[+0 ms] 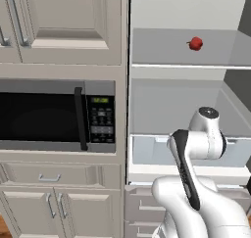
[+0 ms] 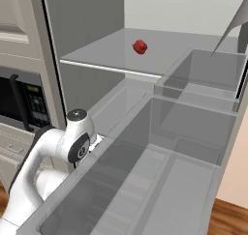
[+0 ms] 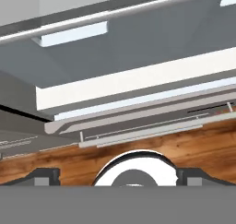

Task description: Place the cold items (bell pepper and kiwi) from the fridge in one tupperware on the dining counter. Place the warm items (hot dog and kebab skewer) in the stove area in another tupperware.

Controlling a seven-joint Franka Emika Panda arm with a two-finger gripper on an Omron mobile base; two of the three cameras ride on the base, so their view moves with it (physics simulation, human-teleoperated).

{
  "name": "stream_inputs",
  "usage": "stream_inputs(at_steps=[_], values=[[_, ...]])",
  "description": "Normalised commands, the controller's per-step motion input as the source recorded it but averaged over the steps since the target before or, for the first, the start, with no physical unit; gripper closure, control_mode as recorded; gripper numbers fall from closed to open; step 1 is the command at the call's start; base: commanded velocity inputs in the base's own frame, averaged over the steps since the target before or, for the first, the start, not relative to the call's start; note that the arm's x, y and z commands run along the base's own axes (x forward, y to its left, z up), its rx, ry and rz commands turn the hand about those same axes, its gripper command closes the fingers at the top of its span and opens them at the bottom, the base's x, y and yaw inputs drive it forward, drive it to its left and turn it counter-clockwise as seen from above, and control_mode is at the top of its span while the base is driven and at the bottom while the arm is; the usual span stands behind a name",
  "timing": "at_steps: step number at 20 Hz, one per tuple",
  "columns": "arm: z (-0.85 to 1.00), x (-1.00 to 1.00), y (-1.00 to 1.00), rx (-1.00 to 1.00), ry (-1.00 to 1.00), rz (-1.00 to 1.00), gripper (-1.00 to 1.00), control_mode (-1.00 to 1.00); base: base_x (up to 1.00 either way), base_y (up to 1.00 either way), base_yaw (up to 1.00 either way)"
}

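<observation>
I have the fridge open ahead of me, and the bell pepper [image 1: 195, 43] sits alone on the upper shelf [image 1: 162, 48], small and red, toward the back right. I expect it to be light, firm and hollow, with smooth, rounded skin that could slip, so I would take it across its widest part rather than by the stem, and squeeze gently. The gripper [image 3: 117, 179] points down toward the wooden floor [image 3: 193, 147] below the fridge's front edge; its jaws stand fully spread and hold nothing. I cannot find the kiwi: the lower drawers [image 2: 193, 103] look bare from the right base view, though their near corners are cut off. The arm's elbow [image 1: 208, 131] hides part of the drawer front in the left base view. The pepper's stem shows as a small stub on its left side in the left base view.
</observation>
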Motion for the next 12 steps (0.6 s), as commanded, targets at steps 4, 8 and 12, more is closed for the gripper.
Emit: stream_inputs(at_steps=[4, 8, 12], values=[[0.35, -0.53, -0.13, -0.27, -0.12, -0.38, -1.0, -1.0, 0.0, 0.0, 0.0], [0.67, -0.96, -0.11, -0.07, -0.44, -0.09, -1.0, -1.0, 0.0, 0.0, 0.0], [0.74, -0.98, -0.08, -0.17, -0.43, 0.0, -1.0, -1.0, 0.0, 0.0, 0.0]])
